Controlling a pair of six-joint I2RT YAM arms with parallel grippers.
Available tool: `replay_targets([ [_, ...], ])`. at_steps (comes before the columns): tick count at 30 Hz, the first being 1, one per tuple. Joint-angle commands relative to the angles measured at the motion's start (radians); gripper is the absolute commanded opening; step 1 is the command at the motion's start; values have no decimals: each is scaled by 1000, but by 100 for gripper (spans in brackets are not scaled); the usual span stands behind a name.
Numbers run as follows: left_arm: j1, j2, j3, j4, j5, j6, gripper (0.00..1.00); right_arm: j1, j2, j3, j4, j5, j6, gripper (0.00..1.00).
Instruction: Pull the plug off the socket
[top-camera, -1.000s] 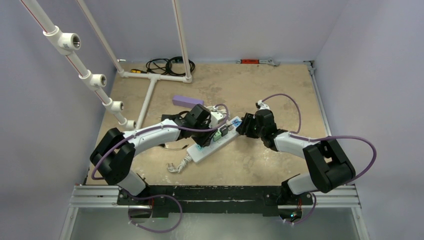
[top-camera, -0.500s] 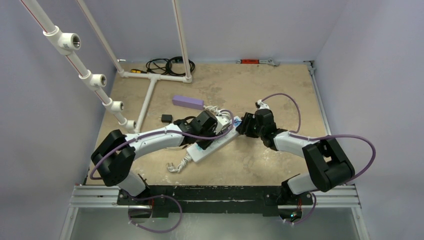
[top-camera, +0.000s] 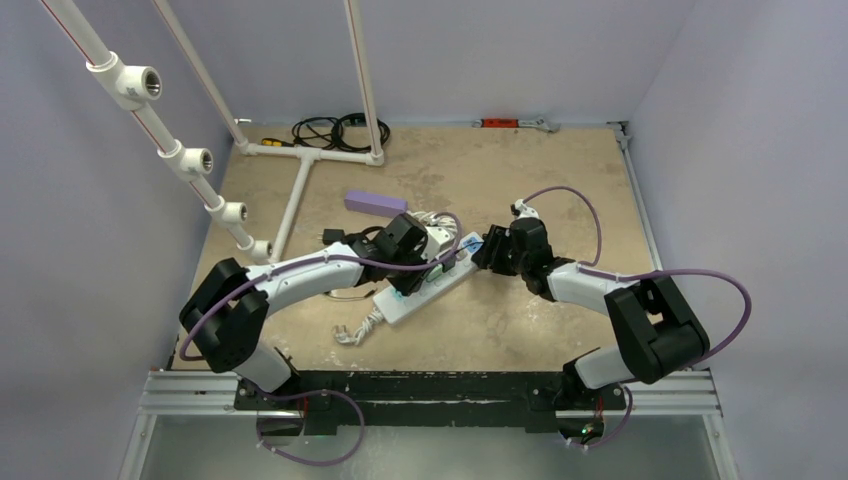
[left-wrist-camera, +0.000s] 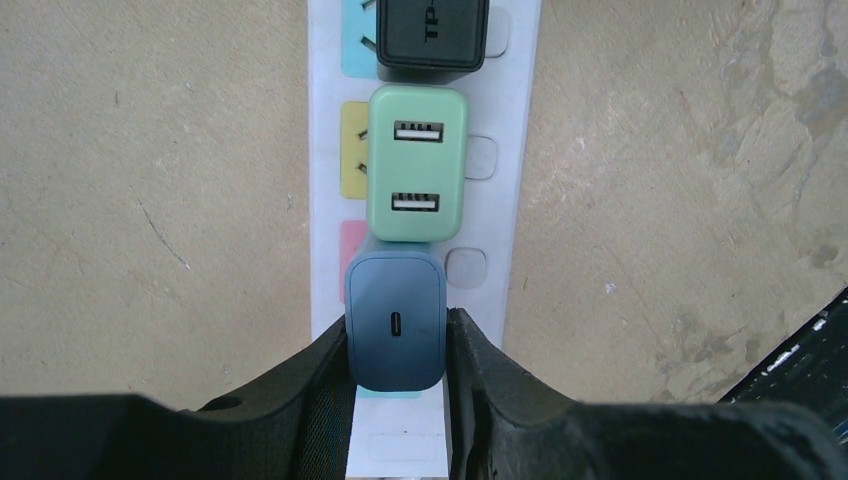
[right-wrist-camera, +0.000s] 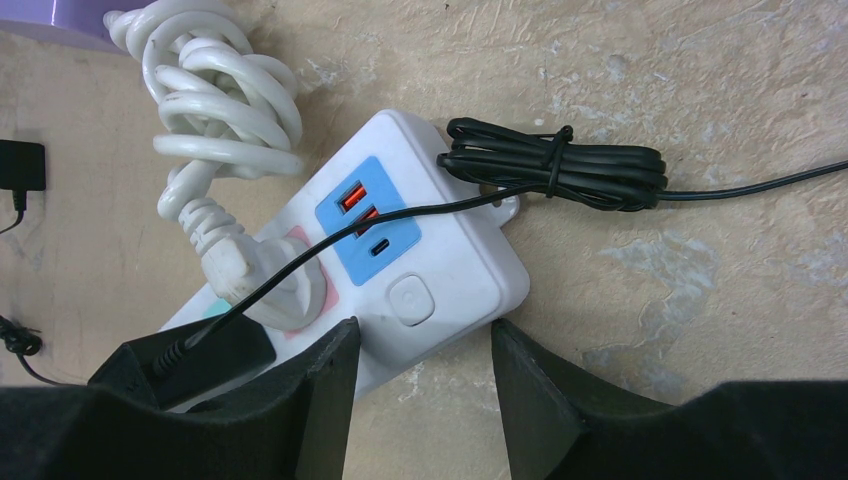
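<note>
Left wrist view looks straight down on the power strip (left-wrist-camera: 522, 110), a long white bar with coloured outlet faces down one side and small white buttons down the other. Bare tan table (left-wrist-camera: 150, 200) lies open along both of its long edges.

Three chargers sit in a row on the strip, each touching the next:
- a blue-grey charger (left-wrist-camera: 395, 300) with one small oval port
- a green charger (left-wrist-camera: 418, 165) with two USB ports
- a black charger (left-wrist-camera: 432, 30) whose pale lettering reads "tp" before the frame cuts it off

The left gripper (left-wrist-camera: 397, 340) is clenched on the blue-grey charger, one black finger flat against each side. Whether the prongs are seated cannot be told.

Right wrist view shows the strip's end, which has a blue panel (right-wrist-camera: 368, 220) with two orange USB ports and one oval port, and a round button (right-wrist-camera: 413, 298) beside it. The right gripper (right-wrist-camera: 420, 385) has its fingers part open at this end, one over the strip and the other right at an edge. Whether they press on it cannot be told. A bundled white cord (right-wrist-camera: 225, 110) lies against the strip. A tied black cable (right-wrist-camera: 555, 165) touches the end corner, with one strand running across the blue panel.

Top external view has the strip lying slantwise in mid-table between the two grippers. A purple box (top-camera: 376, 203) is near its far side and a small black adapter (top-camera: 331, 237) is beside the left arm. A white pipe frame (top-camera: 300, 170) stands well apart at the far left. The table is open to the right and toward the near edge.
</note>
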Motion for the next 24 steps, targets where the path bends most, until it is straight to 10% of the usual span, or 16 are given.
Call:
replay_targets([
  [1,45,-46,48,30,-6,-11,0,-4,13,16,-32,17,-28,54],
  [24,133,-148,10,96,169,-8,0,-4,8,11,-30,10,-28,54],
])
